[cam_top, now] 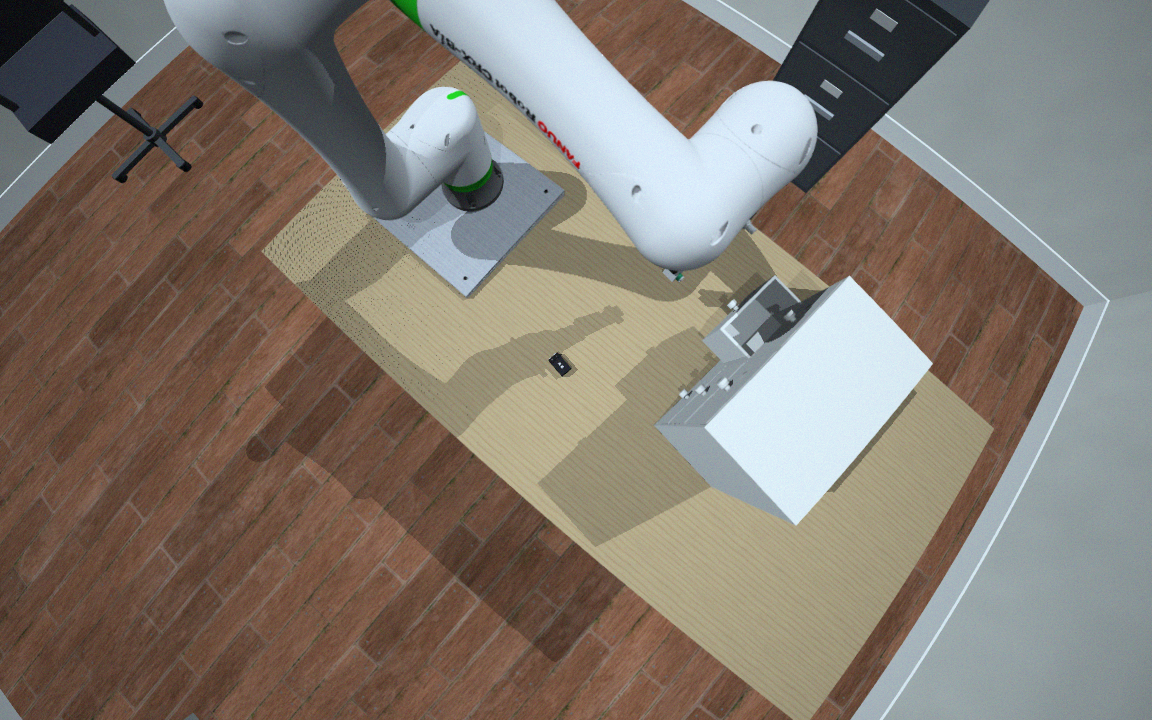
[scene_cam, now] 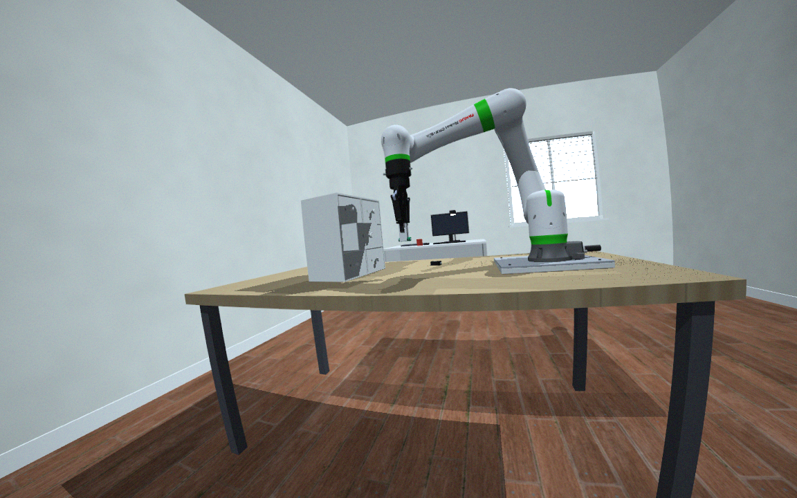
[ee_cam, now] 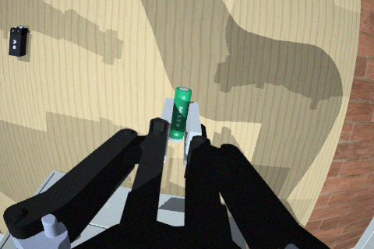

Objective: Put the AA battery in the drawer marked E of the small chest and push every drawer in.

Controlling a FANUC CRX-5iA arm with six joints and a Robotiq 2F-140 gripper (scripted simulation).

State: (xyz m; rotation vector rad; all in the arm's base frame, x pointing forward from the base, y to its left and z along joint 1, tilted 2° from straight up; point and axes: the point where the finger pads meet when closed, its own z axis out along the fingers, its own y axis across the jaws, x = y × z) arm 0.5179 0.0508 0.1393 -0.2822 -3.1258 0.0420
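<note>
My gripper is shut on the green AA battery, which lies lengthwise between the pale fingertips. It is held above the table, in front of the small white chest. The chest stands upright. One drawer is pulled partly out of its front at the end nearer the exterior camera, its tray open at the top. The fingertips are just outside this drawer's front, not over the tray. The other visible drawers look pushed in. No drawer letter is readable, and much of the open tray's inside is shaded.
A black 9V battery lies on the table in front of the chest. The robot's base plate is farther away. Small white knobs stick out of the drawer fronts. The arm's wrist hides most of the gripper in the top view.
</note>
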